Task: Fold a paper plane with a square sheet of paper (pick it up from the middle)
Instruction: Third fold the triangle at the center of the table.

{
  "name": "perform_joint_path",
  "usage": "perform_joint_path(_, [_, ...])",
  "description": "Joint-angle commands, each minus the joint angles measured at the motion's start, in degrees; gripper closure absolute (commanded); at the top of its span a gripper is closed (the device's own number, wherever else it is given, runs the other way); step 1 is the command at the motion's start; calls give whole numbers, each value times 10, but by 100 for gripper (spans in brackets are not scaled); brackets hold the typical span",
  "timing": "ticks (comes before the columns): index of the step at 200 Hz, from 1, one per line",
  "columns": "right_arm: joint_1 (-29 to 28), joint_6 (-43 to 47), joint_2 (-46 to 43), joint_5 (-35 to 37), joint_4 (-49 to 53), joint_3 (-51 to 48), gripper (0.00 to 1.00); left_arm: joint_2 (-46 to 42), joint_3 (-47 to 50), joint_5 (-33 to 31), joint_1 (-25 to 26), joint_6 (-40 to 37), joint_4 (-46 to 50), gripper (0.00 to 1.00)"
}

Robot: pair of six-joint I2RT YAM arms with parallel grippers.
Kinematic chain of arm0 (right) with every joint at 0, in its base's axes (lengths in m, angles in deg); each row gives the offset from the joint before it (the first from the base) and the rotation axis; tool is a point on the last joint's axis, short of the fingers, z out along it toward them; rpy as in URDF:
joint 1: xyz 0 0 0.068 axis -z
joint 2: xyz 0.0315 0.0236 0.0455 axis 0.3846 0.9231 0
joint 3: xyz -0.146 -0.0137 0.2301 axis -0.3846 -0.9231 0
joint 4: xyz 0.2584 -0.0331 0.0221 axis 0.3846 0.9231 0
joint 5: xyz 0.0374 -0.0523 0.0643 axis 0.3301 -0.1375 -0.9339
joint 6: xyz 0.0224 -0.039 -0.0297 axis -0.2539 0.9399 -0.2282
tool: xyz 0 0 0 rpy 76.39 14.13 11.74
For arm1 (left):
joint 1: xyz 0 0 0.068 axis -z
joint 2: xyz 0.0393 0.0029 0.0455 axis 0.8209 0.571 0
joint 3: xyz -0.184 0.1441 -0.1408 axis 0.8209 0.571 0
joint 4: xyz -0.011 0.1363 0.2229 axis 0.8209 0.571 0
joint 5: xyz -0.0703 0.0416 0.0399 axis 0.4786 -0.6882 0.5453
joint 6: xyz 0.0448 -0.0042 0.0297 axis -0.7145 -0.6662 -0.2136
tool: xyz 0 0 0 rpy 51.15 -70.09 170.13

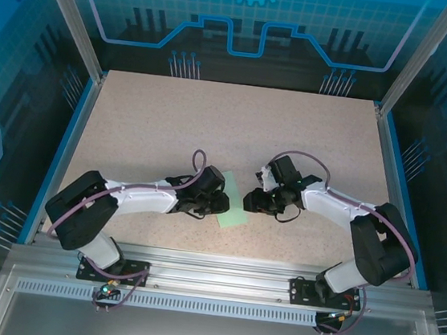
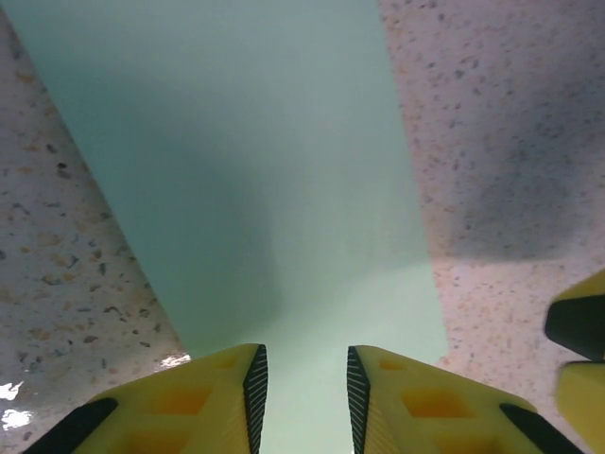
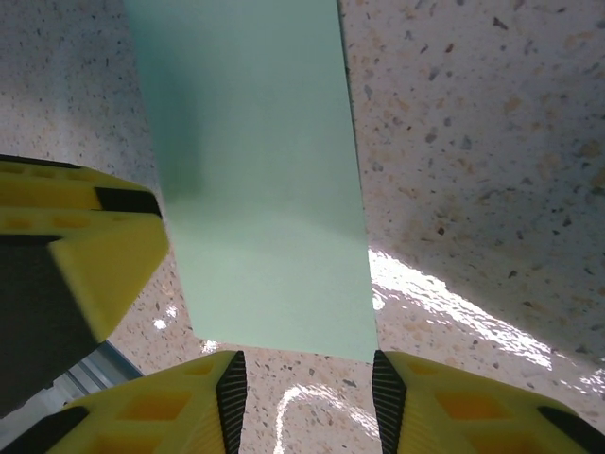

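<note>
Overhead, the square sheet of paper (image 1: 235, 205) is lying flat on the speckled tabletop (image 1: 212, 126), slightly toward 6 o'clock from its centre. The left gripper (image 1: 221, 205) is leaning over the sheet from 9 o'clock. The right gripper (image 1: 250, 201) is waiting at the sheet's 3 o'clock edge.

Seen from the left wrist, its yellow fingers (image 2: 217, 397) are standing a narrow gap apart, with green paper showing between them and nothing pinched. Seen from the right wrist, those fingers (image 3: 444, 407) are parted wider and empty, just off the sheet's near edge.

The pickup appears to be starting. To do it well, the left gripper should be pressing lightly at the sheet's middle and pinching slowly, so the paper is bunching between the pads rather than sliding away.
</note>
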Motion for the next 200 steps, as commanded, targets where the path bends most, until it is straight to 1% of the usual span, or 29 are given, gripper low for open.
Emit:
perform_joint_path(1, [6, 14, 9, -28, -20, -8, 58, 15, -9, -15, 2, -2, 14, 69])
perform_joint_path(104, [-6, 28, 81, -29, -24, 23, 55, 21, 10, -36, 1, -2, 19, 71])
perform_joint_path(174, [-9, 35, 99, -18, -15, 44, 54, 30, 21, -40, 1, -2, 21, 74])
perform_joint_path(179, [-9, 34, 102, -18, -14, 61, 54, 31, 22, -40, 1, -1, 20, 74])
perform_joint_path(200, [-9, 35, 115, -20, -11, 71, 54, 31, 26, -41, 1, 1, 18, 74])
